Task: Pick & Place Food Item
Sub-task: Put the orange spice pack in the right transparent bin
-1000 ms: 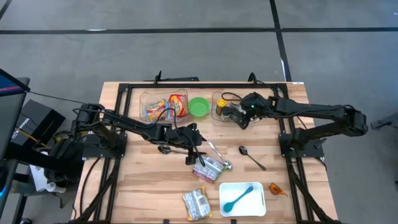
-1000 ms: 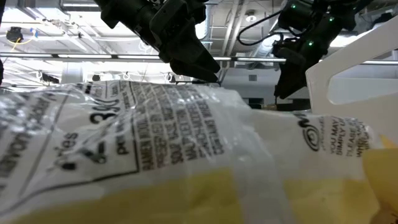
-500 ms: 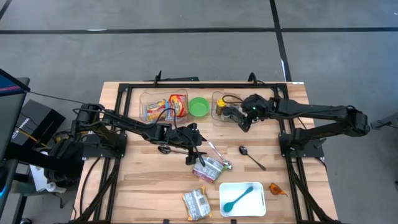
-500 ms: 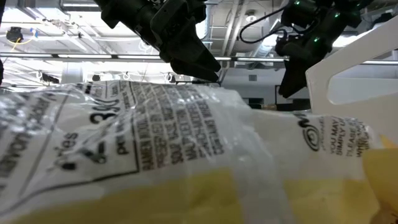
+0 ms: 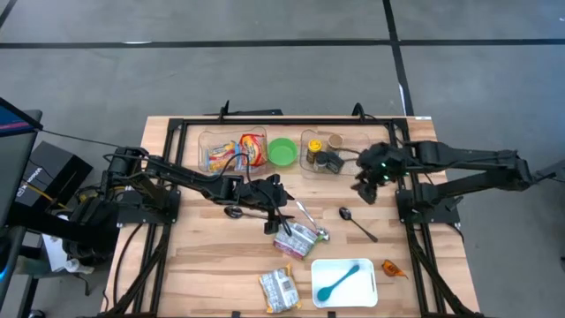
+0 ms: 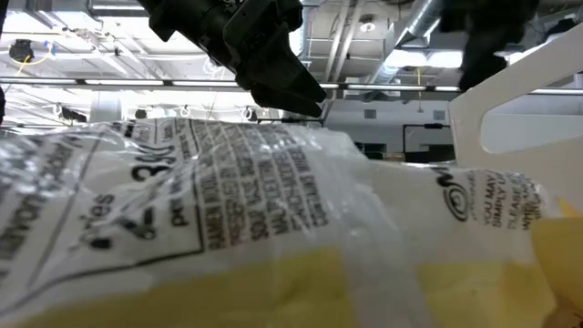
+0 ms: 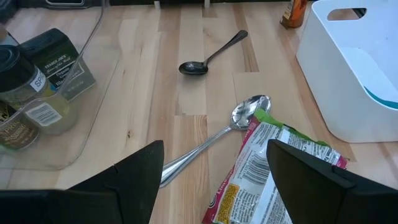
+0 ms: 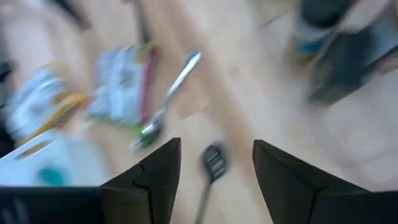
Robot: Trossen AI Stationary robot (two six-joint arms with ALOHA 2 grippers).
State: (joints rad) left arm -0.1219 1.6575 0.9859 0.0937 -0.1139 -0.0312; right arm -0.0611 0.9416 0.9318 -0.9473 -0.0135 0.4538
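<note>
Left gripper (image 5: 276, 217) hangs with its fingers spread wide and empty over the middle of the counter (image 5: 194, 265). Directly beneath and just ahead of it lies the green-edged food packet (image 7: 264, 171), with the bowl of a silver spoon (image 7: 214, 138) touching the packet's top edge. Past the spoon sits a small dark spoon (image 7: 209, 57), apart from both, and the white bin (image 7: 348, 74) stands to one side of the packet. Right gripper (image 5: 365, 187) hovers near the clear tray of jars (image 5: 322, 156), fingers parted about halfway, gripping nothing.
</note>
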